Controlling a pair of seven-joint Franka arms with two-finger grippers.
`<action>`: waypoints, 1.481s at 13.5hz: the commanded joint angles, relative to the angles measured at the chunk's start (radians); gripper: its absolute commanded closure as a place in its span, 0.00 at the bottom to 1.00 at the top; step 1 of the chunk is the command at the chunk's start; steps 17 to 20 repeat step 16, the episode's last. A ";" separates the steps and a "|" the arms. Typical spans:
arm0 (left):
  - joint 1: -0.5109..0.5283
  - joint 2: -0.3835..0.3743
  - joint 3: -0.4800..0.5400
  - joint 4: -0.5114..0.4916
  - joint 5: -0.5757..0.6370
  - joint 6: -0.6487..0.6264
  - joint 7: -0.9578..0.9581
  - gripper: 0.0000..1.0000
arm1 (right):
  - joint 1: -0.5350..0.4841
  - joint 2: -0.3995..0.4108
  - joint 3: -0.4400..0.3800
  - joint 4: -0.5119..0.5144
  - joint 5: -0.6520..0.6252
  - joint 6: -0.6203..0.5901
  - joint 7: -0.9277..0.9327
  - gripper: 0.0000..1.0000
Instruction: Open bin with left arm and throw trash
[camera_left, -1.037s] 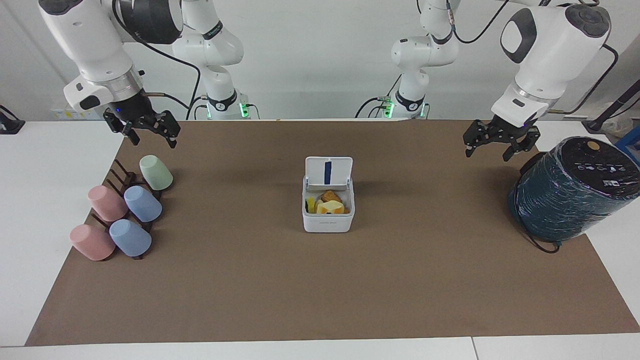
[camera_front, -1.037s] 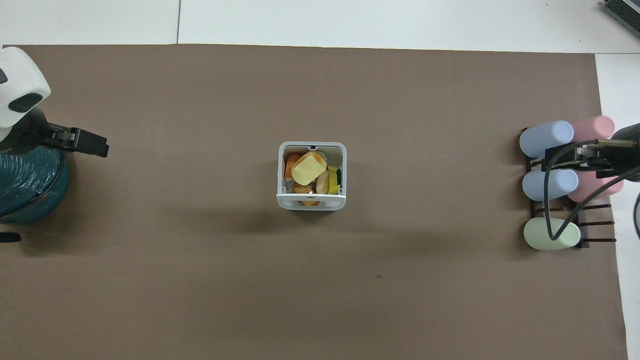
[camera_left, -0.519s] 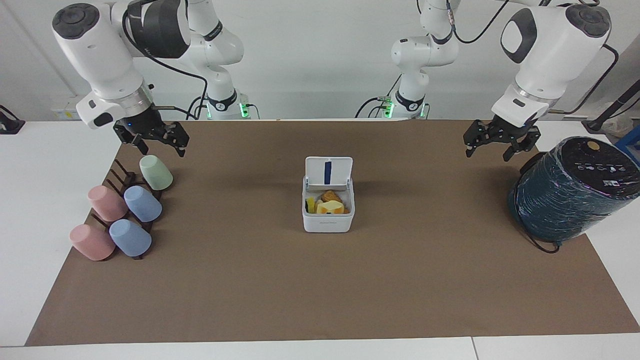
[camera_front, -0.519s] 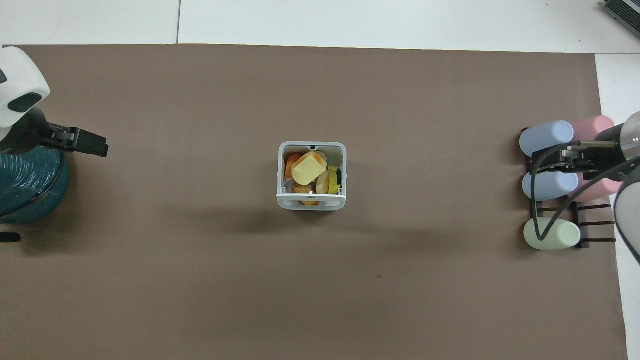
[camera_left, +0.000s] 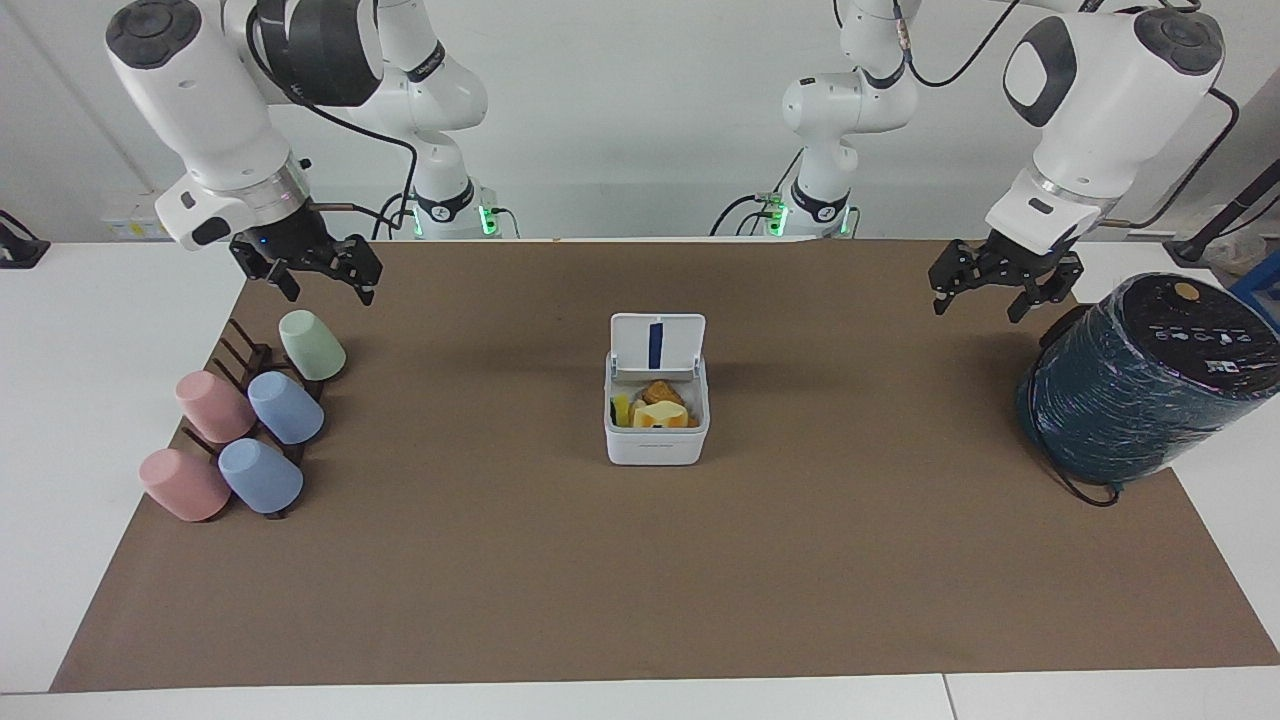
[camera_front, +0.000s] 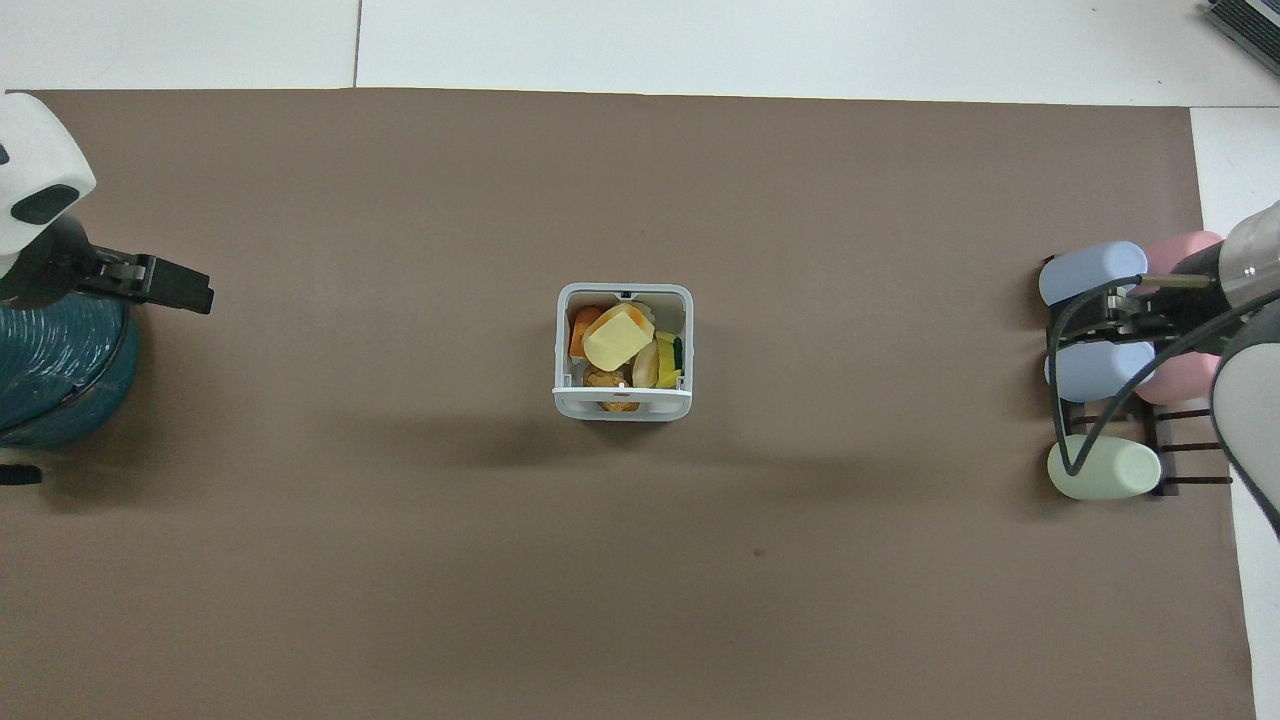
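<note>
The bin (camera_left: 656, 420) sits mid-mat, lid up, the trash (camera_left: 660, 408) inside, bare brown mat (camera_left: 640, 580) all round it. Left gripper (camera_left: 988, 296), fingers wide and empty, hangs by the teal cylinder (camera_left: 1140, 385); right gripper (camera_left: 322, 285), spread wide too, over the cup rack (camera_left: 250, 420) corner.

Two arms, each with one gripper. One white bin (camera_left: 655, 438). Five cups: two pink (camera_left: 214, 405), two blue (camera_left: 285, 407), one green (camera_left: 312, 345). One dark rack (camera_left: 243, 352). One teal wrapped cylinder (camera_left: 1130, 400). One brown mat (camera_left: 640, 580).
</note>
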 joint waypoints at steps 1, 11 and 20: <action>0.004 -0.032 0.002 -0.038 -0.009 0.021 0.011 0.00 | -0.015 -0.015 0.006 0.010 -0.006 -0.030 -0.005 0.00; 0.006 -0.032 0.002 -0.036 -0.005 0.021 0.013 0.00 | -0.022 -0.021 0.005 0.003 0.005 -0.047 -0.008 0.00; 0.006 -0.032 0.002 -0.036 -0.005 0.021 0.011 0.00 | -0.022 -0.028 0.005 -0.005 0.005 -0.047 -0.013 0.00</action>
